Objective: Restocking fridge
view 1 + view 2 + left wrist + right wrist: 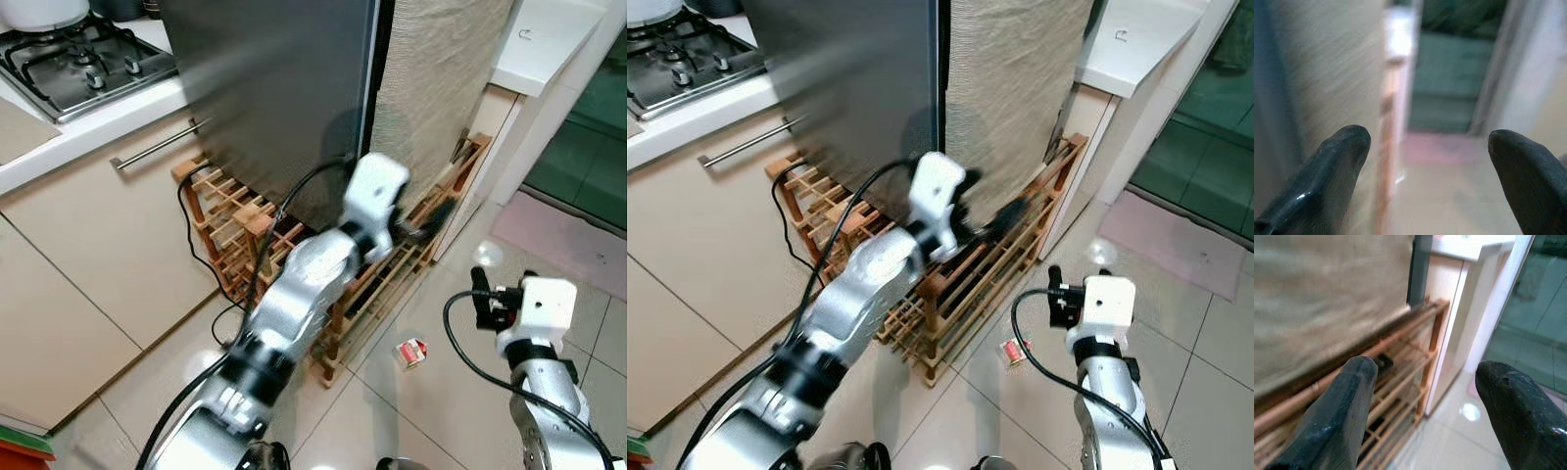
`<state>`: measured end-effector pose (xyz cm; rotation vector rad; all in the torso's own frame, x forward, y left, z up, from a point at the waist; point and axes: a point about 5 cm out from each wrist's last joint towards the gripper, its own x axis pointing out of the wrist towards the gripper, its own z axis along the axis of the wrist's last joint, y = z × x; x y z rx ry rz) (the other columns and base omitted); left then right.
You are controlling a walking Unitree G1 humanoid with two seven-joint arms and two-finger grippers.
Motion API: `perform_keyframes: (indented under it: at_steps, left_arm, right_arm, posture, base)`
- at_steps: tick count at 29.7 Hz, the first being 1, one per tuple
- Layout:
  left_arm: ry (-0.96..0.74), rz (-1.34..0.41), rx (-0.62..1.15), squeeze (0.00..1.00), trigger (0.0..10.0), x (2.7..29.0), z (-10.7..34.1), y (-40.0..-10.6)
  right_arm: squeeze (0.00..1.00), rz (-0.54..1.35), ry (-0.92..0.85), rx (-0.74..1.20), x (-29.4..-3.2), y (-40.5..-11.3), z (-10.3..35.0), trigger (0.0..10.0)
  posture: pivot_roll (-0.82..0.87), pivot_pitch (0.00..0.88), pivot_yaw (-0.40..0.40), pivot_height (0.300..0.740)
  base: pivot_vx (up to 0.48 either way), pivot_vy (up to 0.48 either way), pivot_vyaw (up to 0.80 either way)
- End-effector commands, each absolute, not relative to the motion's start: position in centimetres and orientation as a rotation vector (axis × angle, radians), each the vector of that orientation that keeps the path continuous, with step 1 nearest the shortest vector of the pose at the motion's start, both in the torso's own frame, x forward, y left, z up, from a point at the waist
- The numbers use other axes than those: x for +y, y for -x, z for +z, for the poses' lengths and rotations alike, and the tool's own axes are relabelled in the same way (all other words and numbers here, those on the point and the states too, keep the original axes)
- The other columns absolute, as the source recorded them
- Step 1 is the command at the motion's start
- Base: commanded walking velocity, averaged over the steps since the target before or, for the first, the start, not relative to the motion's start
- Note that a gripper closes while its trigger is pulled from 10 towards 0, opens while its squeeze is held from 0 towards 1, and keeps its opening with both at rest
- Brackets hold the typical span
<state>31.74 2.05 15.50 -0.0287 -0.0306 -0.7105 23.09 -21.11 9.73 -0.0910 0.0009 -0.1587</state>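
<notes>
The fridge's dark grey door (284, 88) stands ahead, with a beige woven panel (431, 78) just to its right. My left arm reaches forward, and its gripper (428, 223) hangs low near that panel, above a wooden rack (392, 284). In the left wrist view the left gripper (1430, 142) is open with nothing between its fingers. My right gripper (481, 294) is held lower at the right over the floor, pointing toward the rack. The right wrist view also shows the right gripper (1425, 377) open and empty. A small red and white carton (411, 352) lies on the floor tiles between the arms.
A gas stove (78, 59) sits on the counter at the left, above a cream drawer front with a metal handle (157, 147). A black cable (191, 235) runs down by the rack. A white cabinet (544, 39) and a pink mat (568, 240) are at the right.
</notes>
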Motion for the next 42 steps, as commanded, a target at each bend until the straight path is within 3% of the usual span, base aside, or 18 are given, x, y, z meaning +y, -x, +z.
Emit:
perform_keyframes:
  at_steps: [1,2,5,6,9,12,19,36,42]
  left_arm:
    - [0.012,-0.672,-0.068,0.00,10.0,2.8,16.2,-31.8]
    - [0.012,-0.672,-0.068,0.00,10.0,2.8,16.2,-31.8]
    - [-0.014,-0.533,-0.044,0.00,10.0,6.7,14.6,-31.4]
    - [-0.014,-0.533,-0.044,0.00,10.0,6.7,14.6,-31.4]
    - [-0.064,-0.404,-0.062,0.00,10.0,10.3,13.4,-30.2]
    - [-0.035,-0.322,-0.063,0.00,10.0,12.3,13.3,-28.9]
    - [0.002,-0.340,-0.105,0.00,10.0,12.3,14.8,-28.2]
    - [-0.007,-0.408,-0.174,0.00,10.0,11.0,16.0,-27.6]
    - [0.007,-0.387,-0.167,0.00,10.0,11.1,16.3,-28.0]
  right_arm:
    - [0.00,-0.163,0.078,-0.012,-20.9,-23.1,10.1,10.0]
    - [0.00,-0.163,0.078,-0.012,-20.9,-23.1,10.1,10.0]
    - [0.00,-0.174,0.076,-0.043,-20.7,-22.7,10.7,10.0]
    - [0.00,-0.174,0.076,-0.043,-20.7,-22.7,10.7,10.0]
    - [0.00,-0.204,0.066,-0.055,-20.9,-21.8,10.7,10.0]
    - [0.00,-0.228,0.051,-0.065,-21.0,-21.1,10.7,10.0]
    - [0.00,-0.232,0.053,-0.065,-20.8,-21.4,10.8,10.0]
    - [0.00,-0.231,0.081,-0.050,-21.2,-22.2,10.3,10.0]
    - [0.00,-0.220,0.088,-0.044,-21.2,-22.3,10.1,10.0]
  posture:
    - [0.01,0.055,0.035,0.740]
    - [0.01,0.055,0.035,0.740]
    - [0.02,0.045,0.047,0.740]
    - [0.02,0.045,0.047,0.740]
    - [0.02,0.036,0.057,0.740]
    - [0.02,0.034,0.059,0.740]
    - [0.02,0.019,0.050,0.740]
    - [0.02,0.008,0.046,0.740]
    - [0.03,0.014,0.037,0.740]
  base:
    - [0.000,0.000,0.00]
    - [0.000,0.000,0.00]
    - [0.000,0.000,0.00]
    - [0.000,0.000,0.00]
    - [0.000,0.000,0.00]
    - [0.000,0.000,0.00]
    - [0.038,0.000,0.00]
    - [0.479,0.000,0.00]
    - [0.060,0.000,0.00]
